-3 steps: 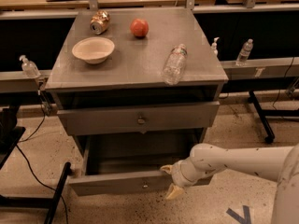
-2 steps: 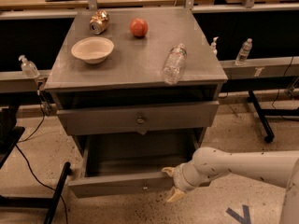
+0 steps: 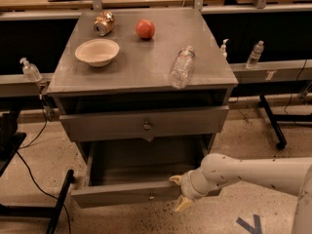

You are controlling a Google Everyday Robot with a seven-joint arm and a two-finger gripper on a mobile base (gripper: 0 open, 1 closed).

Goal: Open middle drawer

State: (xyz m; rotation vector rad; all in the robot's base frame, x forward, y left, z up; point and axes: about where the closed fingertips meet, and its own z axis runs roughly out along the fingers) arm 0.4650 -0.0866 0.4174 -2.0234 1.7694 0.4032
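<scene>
The middle drawer is a grey metal drawer with a small round knob. It is pulled well out of the cabinet and its dark inside shows. My gripper is at the right end of its front panel, low near the floor. The cream fingertips are spread, one above and one below the panel's edge, with the white arm reaching in from the right. The drawer above it, with a taller front and its own knob, is nearly shut. No lower drawer shows.
On the cabinet top are a white bowl, a tipped can, a red apple and a plastic bottle lying near the right edge. A black stand and cables are on the floor at the left.
The gripper and forearm have stayed at about the same height at the drawer's right end. The drawer stays pulled out, at most a little farther than before.
</scene>
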